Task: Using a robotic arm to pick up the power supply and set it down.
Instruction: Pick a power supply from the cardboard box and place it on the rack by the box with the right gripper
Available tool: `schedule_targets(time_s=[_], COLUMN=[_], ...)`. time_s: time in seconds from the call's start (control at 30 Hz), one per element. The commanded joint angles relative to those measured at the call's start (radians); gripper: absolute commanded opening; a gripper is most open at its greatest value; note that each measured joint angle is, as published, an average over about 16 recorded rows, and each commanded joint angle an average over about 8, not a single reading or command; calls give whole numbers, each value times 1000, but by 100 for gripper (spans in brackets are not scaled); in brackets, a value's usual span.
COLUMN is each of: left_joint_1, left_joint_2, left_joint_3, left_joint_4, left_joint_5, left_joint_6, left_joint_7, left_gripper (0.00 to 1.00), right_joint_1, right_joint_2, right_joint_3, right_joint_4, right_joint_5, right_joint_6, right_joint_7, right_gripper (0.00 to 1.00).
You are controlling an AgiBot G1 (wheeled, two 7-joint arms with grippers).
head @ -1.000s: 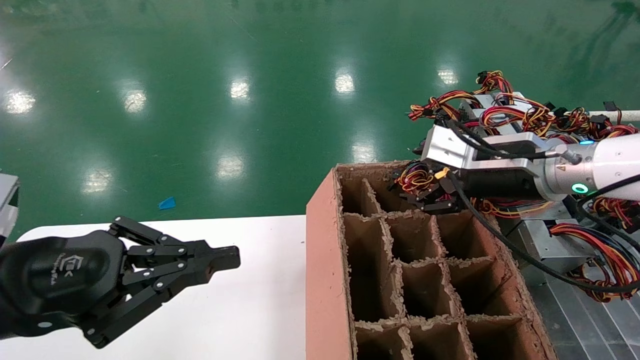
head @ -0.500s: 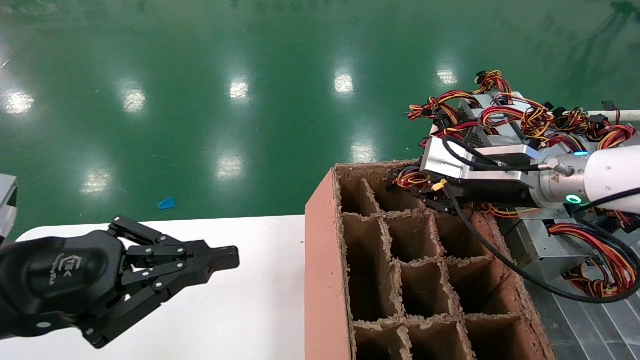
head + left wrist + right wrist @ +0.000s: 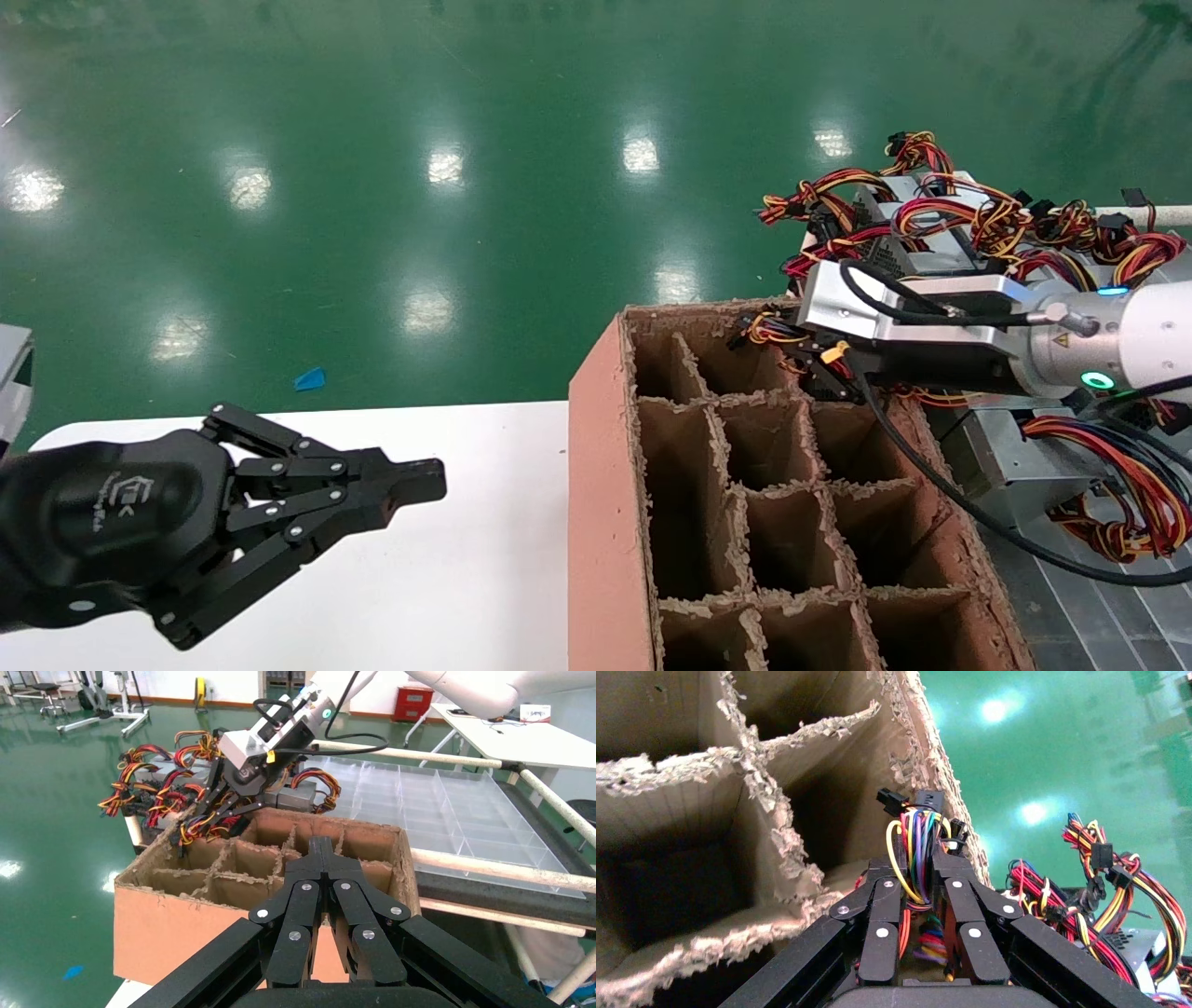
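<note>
A bundle of coloured wires is clamped between the right gripper's fingers at the far right corner of the divided cardboard box. More power supplies are piled just beyond. The left gripper is held closed over the white table.

My right gripper stretched forward on its white forearm, green light lit, fingers pinched together around something, seemingly firmly, my left gripper parked low to the left, fingers pressed together, holding nothing
</note>
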Motion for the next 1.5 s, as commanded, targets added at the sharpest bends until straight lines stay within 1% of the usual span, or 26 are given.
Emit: schedule_targets(time_s=[0.03, 0.27, 0.57, 0.77, 0.9, 1.07, 1.17, 1.27, 1.37, 1.5], left_joint_1=[0, 0, 0, 0, 0, 0, 0, 0, 0, 0], left_joint_2=[0, 0, 0, 0, 0, 0, 0, 0, 0, 0], left_joint_3=[0, 0, 0, 0, 0, 0, 0, 0, 0, 0], left_joint_4=[0, 0, 0, 0, 0, 0, 0, 0, 0, 0], left_joint_5=[0, 0, 0, 0, 0, 0, 0, 0, 0, 0], left_joint_6=[0, 0, 0, 0, 0, 0, 0, 0, 0, 0], left_joint_7=[0, 0, 0, 0, 0, 0, 0, 0, 0, 0], left_gripper=[0, 0, 0, 0, 0, 0, 0, 0, 0, 0], right_joint_1=[1, 7, 30, 81, 104, 102, 93, 85, 80, 77], right_joint_2=[7, 53, 128, 183, 206, 219, 224, 231, 241, 259], right_joint_3=[0, 41, 128, 222, 285, 342, 366, 384, 394, 398], right_joint_4=[14, 53, 68, 68, 63, 60, 60, 58, 53, 39], right_joint_5=[-2, 58, 185, 277, 338, 392, 401, 384, 348, 282], right_joint_6=[-7, -1, 29, 84, 132, 190, 230, 278, 328, 383], right_joint_7=[10, 6, -86, -154, -169, -185, -203, -218, -216, -183], right_gripper=[0, 0, 0, 0, 0, 0, 0, 0, 0, 0])
